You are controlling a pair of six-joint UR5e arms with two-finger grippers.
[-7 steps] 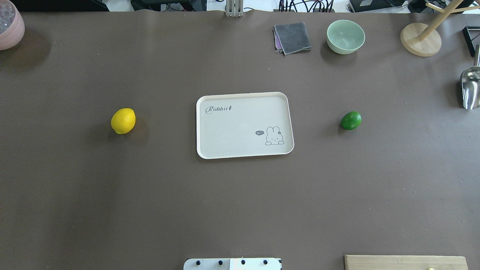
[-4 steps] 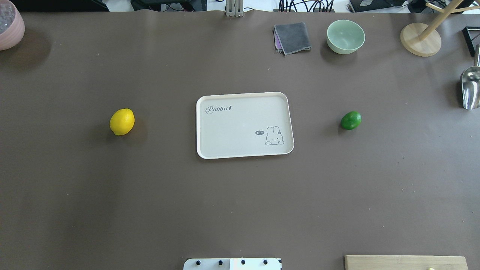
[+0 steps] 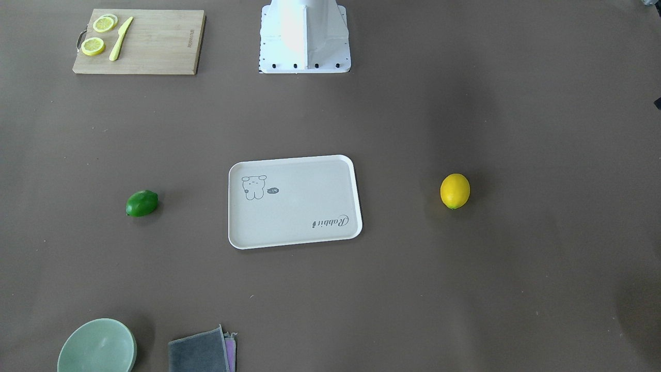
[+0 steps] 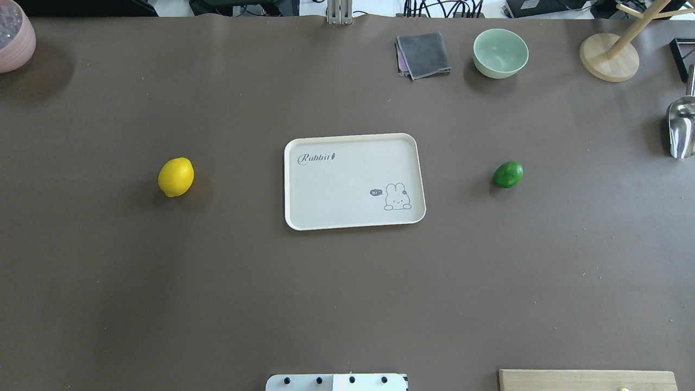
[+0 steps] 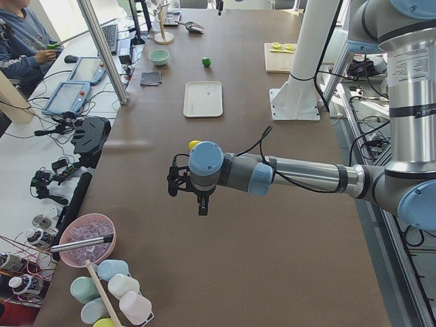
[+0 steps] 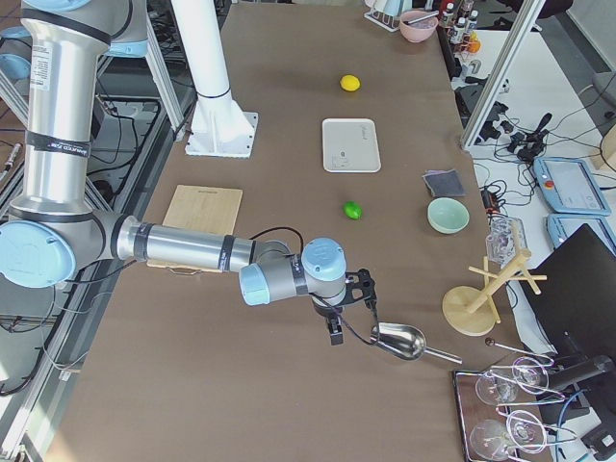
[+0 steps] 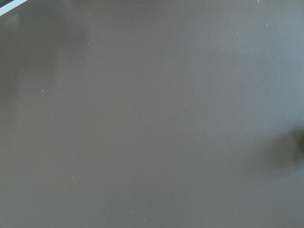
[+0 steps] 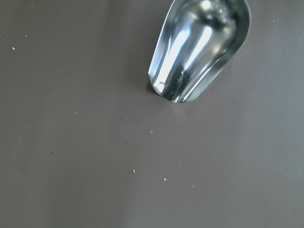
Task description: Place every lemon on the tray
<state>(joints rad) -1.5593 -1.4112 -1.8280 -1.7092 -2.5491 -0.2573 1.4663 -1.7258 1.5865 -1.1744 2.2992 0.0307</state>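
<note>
Yellow lemon [image 4: 176, 177] whole overhead; left-side view shows left arm [image 5: 300, 174] half-hiding it.

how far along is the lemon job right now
Done: nothing; the tray is bare. In hand: nothing; the left tool and right tool hang over the ends of the table, and whether they are open is unclear. Left: the yellow lemon and green lemon, lying on the table either side of the tray, both need moving onto it.
</note>
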